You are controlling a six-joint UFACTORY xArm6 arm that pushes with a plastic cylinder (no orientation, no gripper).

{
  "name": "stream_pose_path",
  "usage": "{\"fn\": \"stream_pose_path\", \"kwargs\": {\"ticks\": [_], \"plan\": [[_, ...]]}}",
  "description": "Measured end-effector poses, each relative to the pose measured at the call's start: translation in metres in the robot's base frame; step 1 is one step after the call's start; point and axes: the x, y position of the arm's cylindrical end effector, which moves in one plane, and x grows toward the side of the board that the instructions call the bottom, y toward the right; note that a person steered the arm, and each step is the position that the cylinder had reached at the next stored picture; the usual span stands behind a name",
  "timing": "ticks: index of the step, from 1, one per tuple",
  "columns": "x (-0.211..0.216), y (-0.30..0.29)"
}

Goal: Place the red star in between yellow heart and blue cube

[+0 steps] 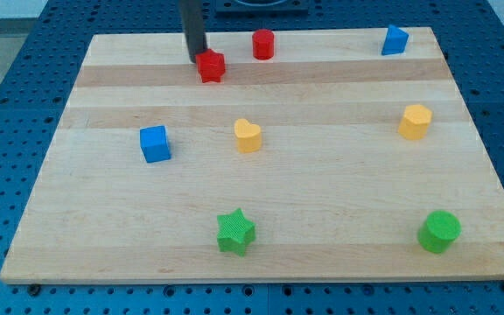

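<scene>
Touching my tip (199,59), red star (211,66) lies right (rod only; no claw).

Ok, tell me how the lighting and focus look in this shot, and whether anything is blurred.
Camera view: lighting is even and soft, with only faint shadows under blocks such as the green star; the wooden board shows no harsh glare; blocks are in sharp focus; my tip, touching the red star's left, looks slightly soft-edged.

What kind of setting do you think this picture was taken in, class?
Probably a robotics lab bench. A wooden board lies on a blue perforated table, small coloured blocks like the red star and blue cube are scattered on it, and my tip rests beside the star.
</scene>
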Motion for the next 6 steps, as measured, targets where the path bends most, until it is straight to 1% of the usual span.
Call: {"fn": "stream_pose_path", "kwargs": {"ticks": [1, 2, 3, 4, 5, 6], "plan": [[0.015, 0.036], [0.043, 0.048], [0.068, 0.02], [0.082, -0.015], [0.083, -0.015], [0.093, -0.01]]}}
